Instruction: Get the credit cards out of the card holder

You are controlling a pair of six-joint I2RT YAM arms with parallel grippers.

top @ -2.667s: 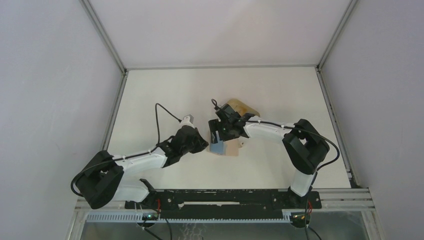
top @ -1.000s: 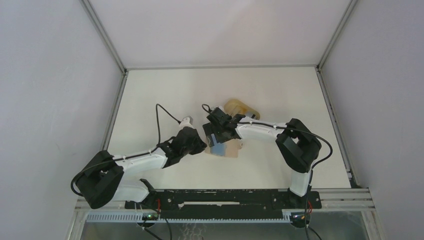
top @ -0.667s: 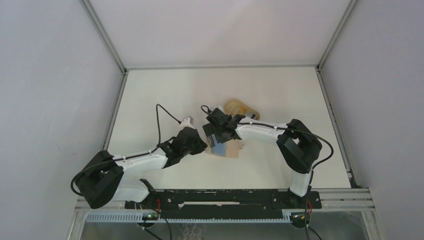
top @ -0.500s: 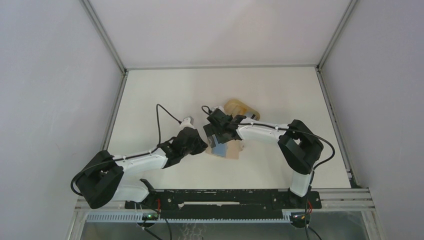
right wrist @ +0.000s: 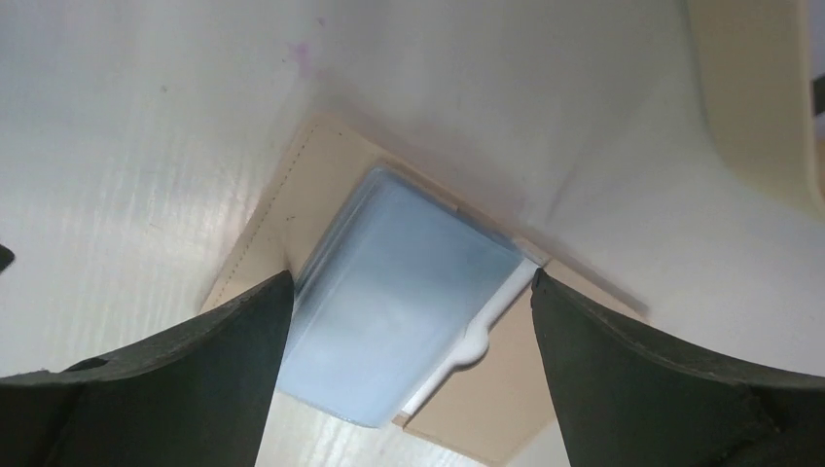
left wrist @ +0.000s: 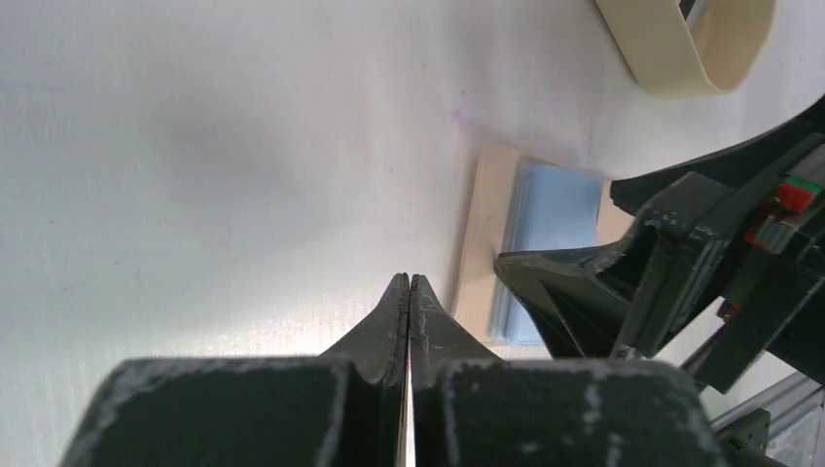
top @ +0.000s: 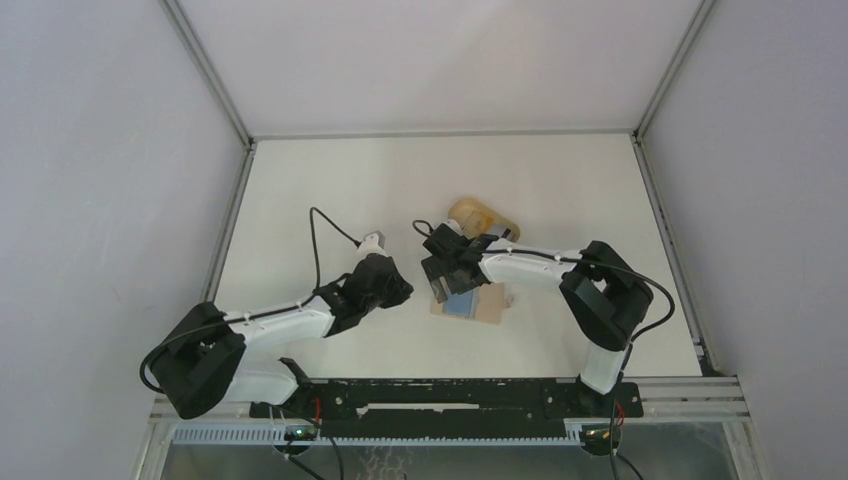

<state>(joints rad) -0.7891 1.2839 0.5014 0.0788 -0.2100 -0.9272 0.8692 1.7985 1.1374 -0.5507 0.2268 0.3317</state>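
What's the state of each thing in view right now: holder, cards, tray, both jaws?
card holder: lying open and flat on the table.
credit cards: blue stack, lying on the holder between the right jaws.
tray: upright on the table, beyond the holder.
left gripper: jaws shut, empty.
right gripper: jaws open, straddling the cards.

Bright, even white light fills all three views, with only soft shadows. In the right wrist view, the blue cards (right wrist: 394,302) look hazy and a gray shadow lies at 1 o'clock. In the left wrist view, the near fingers (left wrist: 375,345) at 6 o'clock are blurred.
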